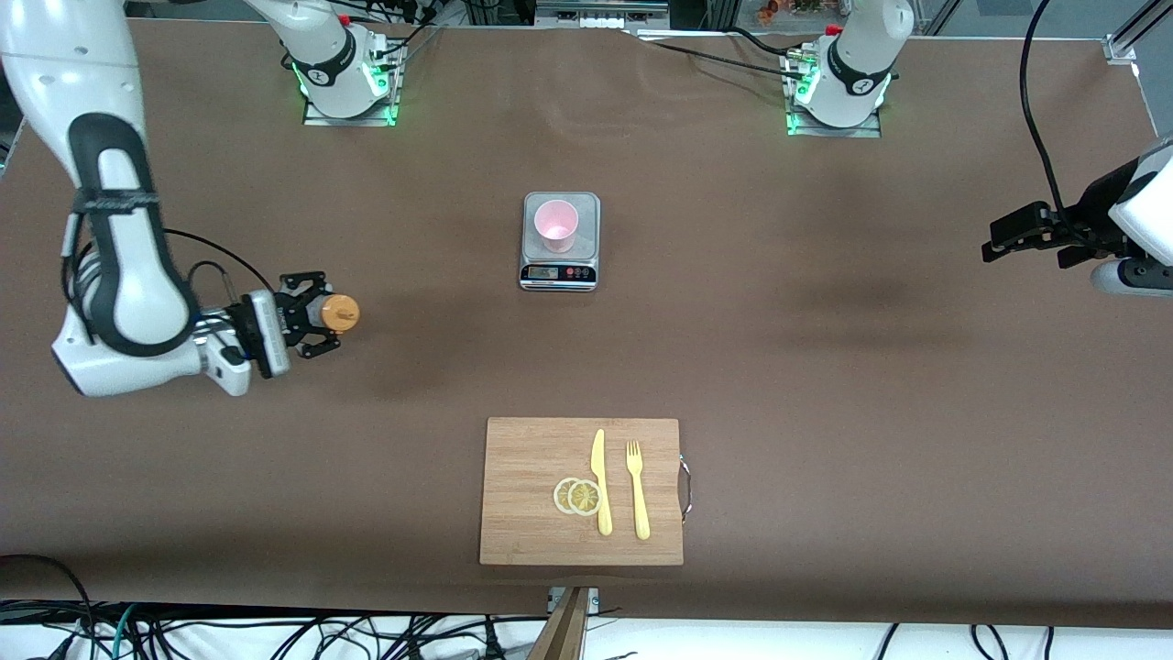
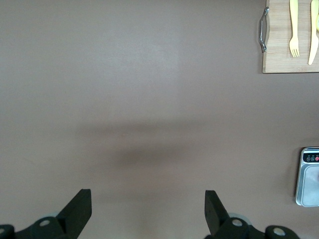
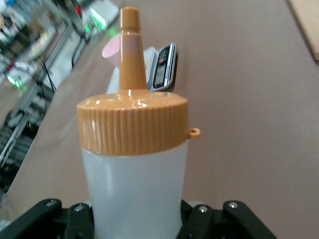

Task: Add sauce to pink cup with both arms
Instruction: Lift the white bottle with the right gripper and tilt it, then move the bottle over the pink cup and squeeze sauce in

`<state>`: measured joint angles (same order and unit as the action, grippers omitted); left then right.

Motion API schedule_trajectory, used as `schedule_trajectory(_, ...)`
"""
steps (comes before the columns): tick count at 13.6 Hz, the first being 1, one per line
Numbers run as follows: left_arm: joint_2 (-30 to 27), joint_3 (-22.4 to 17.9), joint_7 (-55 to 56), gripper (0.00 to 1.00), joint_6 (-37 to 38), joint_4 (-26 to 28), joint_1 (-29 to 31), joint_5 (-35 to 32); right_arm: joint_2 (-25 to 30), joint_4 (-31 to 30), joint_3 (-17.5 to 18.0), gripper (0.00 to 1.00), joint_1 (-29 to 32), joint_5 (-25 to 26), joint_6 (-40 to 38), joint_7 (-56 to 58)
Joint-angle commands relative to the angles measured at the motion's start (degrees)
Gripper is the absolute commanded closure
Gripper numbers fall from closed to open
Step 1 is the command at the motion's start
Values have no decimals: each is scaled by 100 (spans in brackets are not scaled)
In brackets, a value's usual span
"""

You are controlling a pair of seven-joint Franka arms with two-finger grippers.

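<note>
The pink cup [image 1: 556, 225] stands on a small grey kitchen scale [image 1: 560, 269] in the middle of the table; it also shows in the right wrist view [image 3: 112, 52]. My right gripper [image 1: 316, 314] is shut on the sauce bottle [image 1: 335, 313], a whitish squeeze bottle with an orange cap and nozzle [image 3: 133, 122], toward the right arm's end of the table, apart from the cup. My left gripper [image 1: 1013, 236] is open and empty over bare table at the left arm's end; its fingers [image 2: 79, 209] stand wide apart.
A wooden cutting board [image 1: 581, 490] lies nearer the front camera than the scale. It carries two lemon slices [image 1: 578, 496], a yellow knife [image 1: 600, 481] and a yellow fork [image 1: 637, 489]. The board's metal handle [image 2: 262, 30] and the scale's edge [image 2: 308, 177] show in the left wrist view.
</note>
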<state>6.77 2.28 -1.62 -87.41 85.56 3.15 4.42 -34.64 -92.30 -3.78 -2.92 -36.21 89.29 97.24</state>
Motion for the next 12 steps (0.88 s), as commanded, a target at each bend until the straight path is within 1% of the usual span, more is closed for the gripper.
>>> schedule_trajectory(1, 88, 0, -128, 0, 119, -189, -25, -108, 439, -104, 296, 80, -507, 831, 308, -1107)
schedule_trajectory(3, 88, 0, -128, 0, 119, -189, -25, -108, 571, -87, 770, 80, -797, 1796, 405, -1880)
schedule_trajectory(5, 88, 0, -128, 0, 119, -189, -25, -108, 616, -87, 1367, 80, -903, 2615, 414, -2671)
schedule_trajectory(7, 88, 9, -119, 0, 119, -189, -42, -99, 616, -87, 1896, 80, -1026, 3257, 396, -3427)
schedule_trajectory(8, 88, 27, -119, 0, 119, -189, -51, -99, 616, -87, 2081, 80, -1079, 3486, 388, -3675)
schedule_trajectory(9, 88, 27, -119, 0, 119, -189, -60, -99, 607, -96, 2204, 80, -1175, 3628, 388, -3912)
schedule_trajectory(12, 88, 36, -101, 0, 119, -189, -77, -99, 598, -130, 2232, 80, -1667, 4006, 335, -4554)
